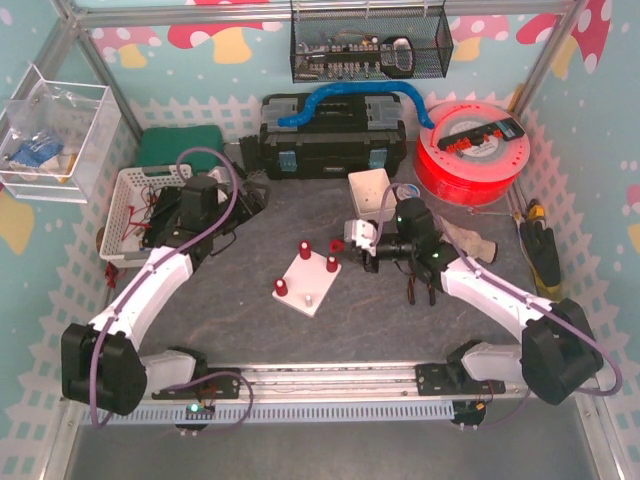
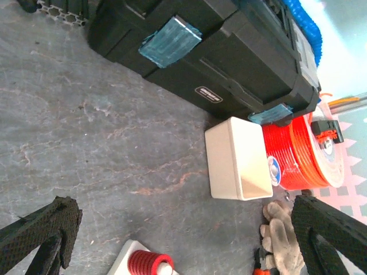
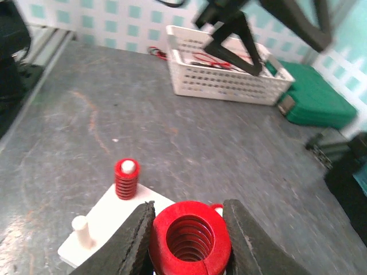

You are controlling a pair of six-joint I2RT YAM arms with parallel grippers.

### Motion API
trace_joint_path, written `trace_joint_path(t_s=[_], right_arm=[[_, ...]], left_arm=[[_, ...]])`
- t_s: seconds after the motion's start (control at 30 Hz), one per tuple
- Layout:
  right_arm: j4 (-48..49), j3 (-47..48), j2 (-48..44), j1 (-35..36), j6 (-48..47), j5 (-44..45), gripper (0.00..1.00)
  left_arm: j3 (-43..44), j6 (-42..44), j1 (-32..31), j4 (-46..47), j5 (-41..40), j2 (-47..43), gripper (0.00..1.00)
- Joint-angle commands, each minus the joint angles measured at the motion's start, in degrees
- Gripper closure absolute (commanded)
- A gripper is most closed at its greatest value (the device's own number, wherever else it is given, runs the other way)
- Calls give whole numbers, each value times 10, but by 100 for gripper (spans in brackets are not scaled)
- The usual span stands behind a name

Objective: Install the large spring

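- Large spring (image 3: 192,243): pinched between the right gripper's (image 3: 189,226) fingers (image 3: 136,243). Its lower rim is cut off at the frame edge, and it is hard to make out from above.
- Red, with thick coils and its open bore facing the wrist camera.
- White base plate (image 3: 106,217), at its 9 o'clock, is partly hidden behind it.
- Left gripper (image 2: 183,217): fingers spread wide, holding nothing.

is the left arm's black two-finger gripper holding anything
No, the left gripper has its black fingers wide apart above the grey tabletop, with nothing between them.
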Motion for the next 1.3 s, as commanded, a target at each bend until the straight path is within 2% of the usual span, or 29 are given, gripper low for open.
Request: trace_joint_path(t_s=[0.0, 0.37, 0.8, 1.27], right_arm=[[-15, 2, 4, 51, -107, -25, 100], [149, -47, 54, 102, -29, -75, 100], [151, -35, 117, 110, -25, -134, 100], [146, -16, 166, 117, -49, -136, 100]], left_arm=[[20, -16, 9, -24, -6, 14, 1], [19, -9, 16, -30, 37, 48, 1], [21, -1, 16, -29, 52, 57, 1], [30, 4, 16, -33, 72, 68, 1]])
